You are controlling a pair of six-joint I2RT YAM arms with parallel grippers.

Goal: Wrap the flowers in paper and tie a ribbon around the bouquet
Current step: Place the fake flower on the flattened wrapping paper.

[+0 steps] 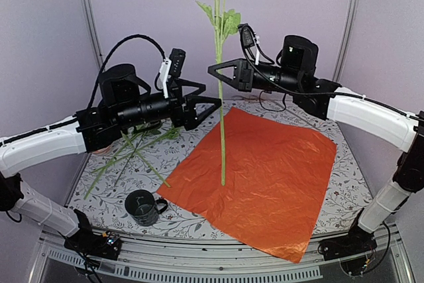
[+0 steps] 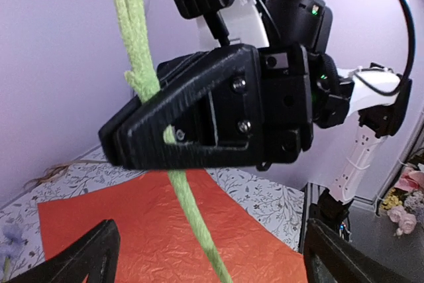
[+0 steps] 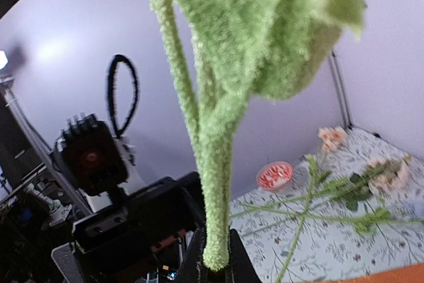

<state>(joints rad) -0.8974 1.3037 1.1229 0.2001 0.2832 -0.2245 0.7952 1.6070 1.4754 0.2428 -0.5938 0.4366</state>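
- right pincer (image 1: 217, 71): pressed together on one orange flower (image 1: 221, 130). Stem upright, foot over the paper (image 1: 285, 177); contact unclear.
- left pincer (image 1: 211, 94): spread wide, beside stem, not touching.
- On surface (image 1: 351, 187), left of paper: other flowers (image 1: 132, 152), loose.
- Rec.: lower slowly, lay stem diagonally across sheet w/ head past a corner; keep pinch firm, since a thin stem may swing.

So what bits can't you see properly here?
Held orange flower: top view, head cut by the upper edge.
Flowers on the table: top view, partly hidden behind the left arm.
Mug: top view, inside too dark.
Right gripper: right wrist view, cut off by the bottom edge.
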